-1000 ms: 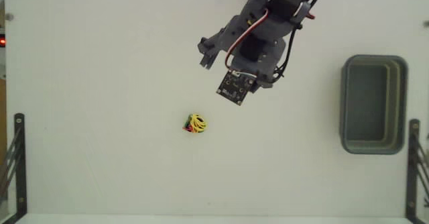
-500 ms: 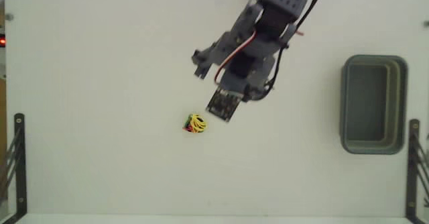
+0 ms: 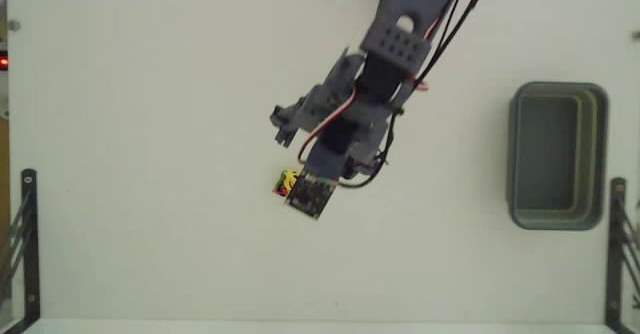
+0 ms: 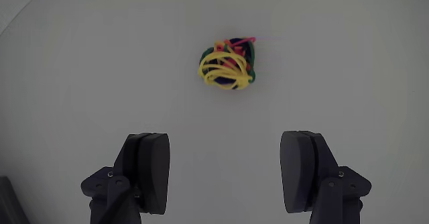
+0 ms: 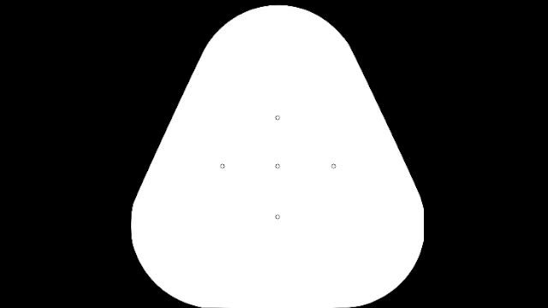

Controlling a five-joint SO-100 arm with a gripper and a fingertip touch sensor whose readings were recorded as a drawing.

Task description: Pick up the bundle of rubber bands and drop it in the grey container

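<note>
The bundle of rubber bands point(image 4: 227, 66), a mostly yellow tangle, is lying loose on the table. The gripper point(image 4: 228, 170) is hanging wide apart, holding and touching nothing.

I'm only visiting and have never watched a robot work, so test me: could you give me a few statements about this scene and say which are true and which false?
1. The pincer is open, with nothing between its fingers. True.
2. The bundle of rubber bands is already in the grey container. False: it lies on the table, and the container looks empty.
3. In the wrist view the bundle sits ahead of the fingertips, roughly in line with the gap between them. True.
4. The bundle is mostly blue. False: it is mostly yellow, with red and green bits.
5. In the fixed view the container stands at the left edge. False: it stands at the right.
</note>
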